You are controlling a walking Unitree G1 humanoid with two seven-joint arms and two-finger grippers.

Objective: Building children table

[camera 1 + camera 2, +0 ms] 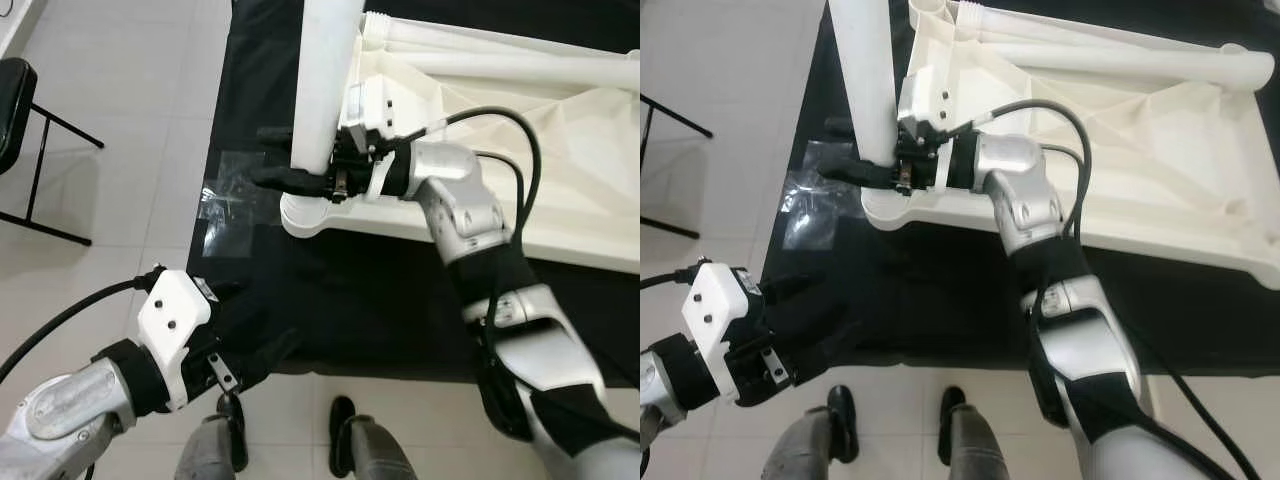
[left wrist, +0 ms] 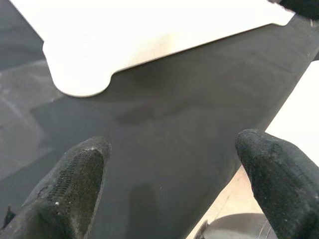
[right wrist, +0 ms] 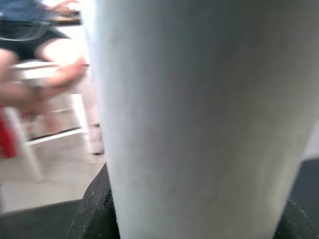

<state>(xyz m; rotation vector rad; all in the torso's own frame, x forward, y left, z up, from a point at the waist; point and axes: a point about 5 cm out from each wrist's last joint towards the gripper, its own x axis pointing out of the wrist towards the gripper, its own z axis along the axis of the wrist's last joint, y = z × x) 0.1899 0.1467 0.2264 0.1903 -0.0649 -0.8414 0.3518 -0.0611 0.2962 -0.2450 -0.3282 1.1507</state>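
Right gripper (image 1: 285,158) clamped round upright table leg (image 1: 327,80) — tabletop (image 1: 1160,150) upturned

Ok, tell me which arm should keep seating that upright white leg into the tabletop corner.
Right. Its pincer is clamped around the upright white plastic table leg just above the upturned white tabletop's corner socket. The left pincer hangs open over the black mat.
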